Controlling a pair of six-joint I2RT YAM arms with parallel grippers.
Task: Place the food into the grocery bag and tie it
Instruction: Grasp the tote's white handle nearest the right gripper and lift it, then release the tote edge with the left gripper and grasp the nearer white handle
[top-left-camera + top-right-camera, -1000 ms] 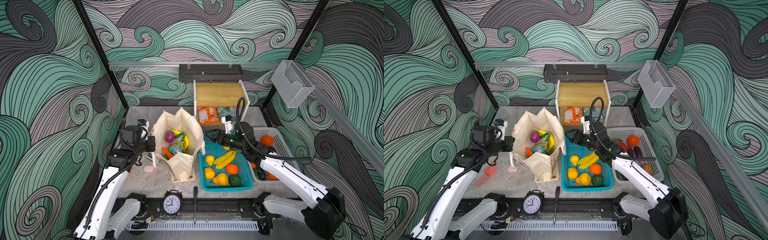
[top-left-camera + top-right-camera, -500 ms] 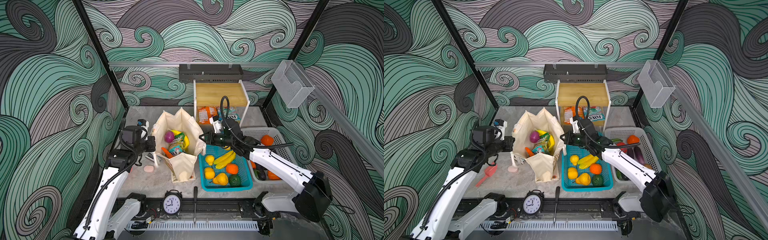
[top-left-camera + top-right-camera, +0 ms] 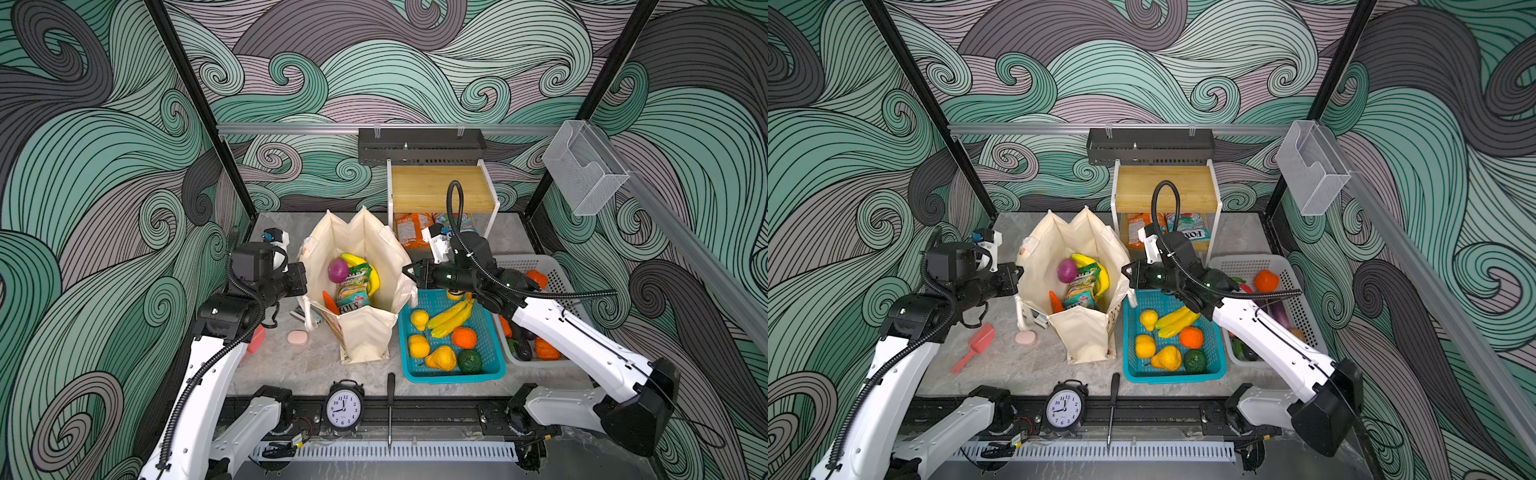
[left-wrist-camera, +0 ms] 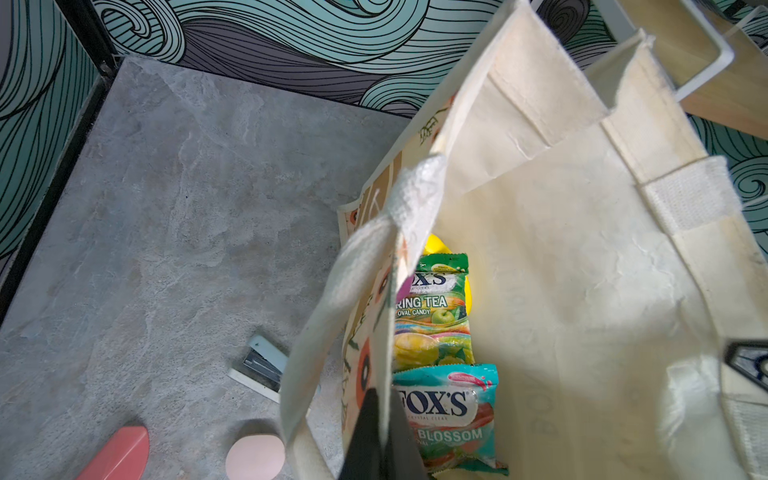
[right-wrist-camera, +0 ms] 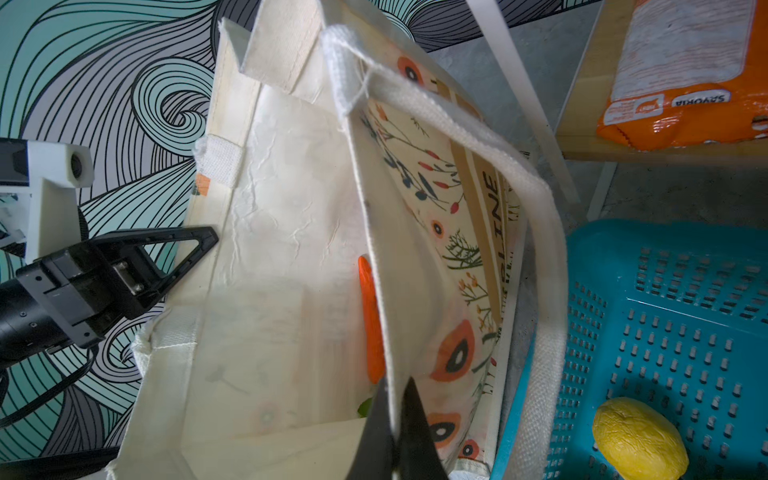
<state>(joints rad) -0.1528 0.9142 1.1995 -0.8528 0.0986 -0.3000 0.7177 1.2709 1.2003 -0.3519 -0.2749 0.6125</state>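
Our left claw and right claw each pinch a rim of the cream canvas tote between them, seemingly for tying.

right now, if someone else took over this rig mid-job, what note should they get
Left gripper: shut on the left wall of the grocery bag.
Right gripper: shut on the bag's right wall. The bag stands open between them.
In the bag: banana bunch, purple onion, carrot, two candy packets.
Done: that food is in.
Left: the rope handles hang loose outside the walls, untied. Bring them together and tie.
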